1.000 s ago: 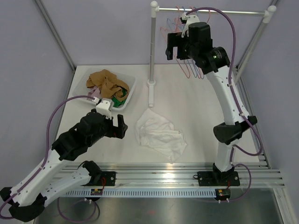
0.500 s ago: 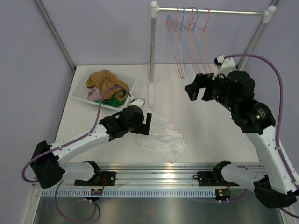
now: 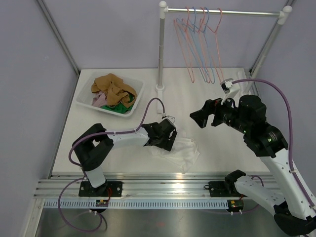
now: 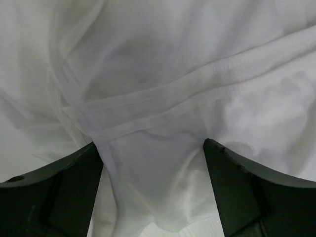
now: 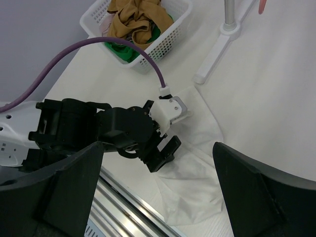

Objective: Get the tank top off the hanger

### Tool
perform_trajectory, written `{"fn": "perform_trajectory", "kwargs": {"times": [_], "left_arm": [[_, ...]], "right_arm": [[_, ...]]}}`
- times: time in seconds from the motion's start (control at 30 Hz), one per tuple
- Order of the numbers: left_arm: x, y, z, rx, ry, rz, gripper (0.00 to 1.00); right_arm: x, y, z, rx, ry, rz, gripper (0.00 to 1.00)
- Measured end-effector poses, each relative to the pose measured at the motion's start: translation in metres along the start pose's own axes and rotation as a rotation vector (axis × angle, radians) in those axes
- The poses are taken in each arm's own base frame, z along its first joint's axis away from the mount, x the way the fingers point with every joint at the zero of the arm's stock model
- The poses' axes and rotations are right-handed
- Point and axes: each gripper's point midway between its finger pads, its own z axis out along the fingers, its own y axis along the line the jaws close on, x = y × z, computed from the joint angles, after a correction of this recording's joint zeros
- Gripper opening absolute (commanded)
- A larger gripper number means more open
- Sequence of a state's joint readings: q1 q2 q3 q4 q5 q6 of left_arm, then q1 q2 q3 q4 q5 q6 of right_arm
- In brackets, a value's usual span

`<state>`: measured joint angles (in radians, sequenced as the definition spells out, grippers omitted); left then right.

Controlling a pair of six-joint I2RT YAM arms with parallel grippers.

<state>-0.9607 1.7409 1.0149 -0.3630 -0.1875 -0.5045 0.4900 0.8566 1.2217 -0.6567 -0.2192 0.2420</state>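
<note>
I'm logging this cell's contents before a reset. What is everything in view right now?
tank top: one, white, crumpled on the table, near middle
basket: one, white, far left
clothes: a pile, brown, pink and green, in the basket
hangers: several, red and blue, bare, on the rack's rail
rack: one, metal, far edge
table: one, white
left gripper: black, fingers open astride a fold of the tank top
right gripper: black, fingers open, raised, holding nothing
</note>
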Motion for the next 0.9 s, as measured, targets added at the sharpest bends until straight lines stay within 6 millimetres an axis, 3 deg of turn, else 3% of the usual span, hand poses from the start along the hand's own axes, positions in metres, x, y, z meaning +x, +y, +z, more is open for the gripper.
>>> {"fn": "perform_trajectory", "kwargs": {"times": [0.1, 0.13, 0.17, 0.4, 0.53, 0.6, 0.73, 0.9], "left_arm": [[-0.003, 0.002, 0.004, -0.03, -0.018, 0.005, 0.17], [-0.005, 0.003, 0.006, -0.04, -0.027, -0.002, 0.05], [-0.007, 0.003, 0.007, -0.043, -0.038, -0.008, 0.0], [-0.004, 0.009, 0.0, -0.069, -0.054, -0.028, 0.0], [-0.005, 0.028, -0.033, -0.132, -0.069, -0.039, 0.0], [-0.02, 0.036, -0.061, -0.15, -0.124, -0.058, 0.0], [-0.073, 0.057, -0.125, -0.166, -0.288, -0.151, 0.0], [-0.127, 0.103, -0.191, -0.224, -0.44, -0.271, 0.0]], "right_arm": [[0.002, 0.003, -0.001, -0.018, 0.002, 0.001, 0.99], [0.003, 0.004, -0.002, -0.024, 0.0, 0.0, 1.0], [0.002, 0.006, -0.004, -0.033, -0.006, -0.002, 1.0], [-0.01, 0.017, -0.025, -0.073, -0.081, -0.023, 1.0], [-0.014, 0.022, -0.031, -0.09, -0.105, -0.031, 1.0], [-0.014, 0.021, -0.03, -0.091, -0.106, -0.031, 1.0], [-0.007, 0.019, -0.026, -0.088, -0.092, -0.027, 0.99], [-0.007, 0.02, -0.028, -0.094, -0.095, -0.029, 1.0]]}}
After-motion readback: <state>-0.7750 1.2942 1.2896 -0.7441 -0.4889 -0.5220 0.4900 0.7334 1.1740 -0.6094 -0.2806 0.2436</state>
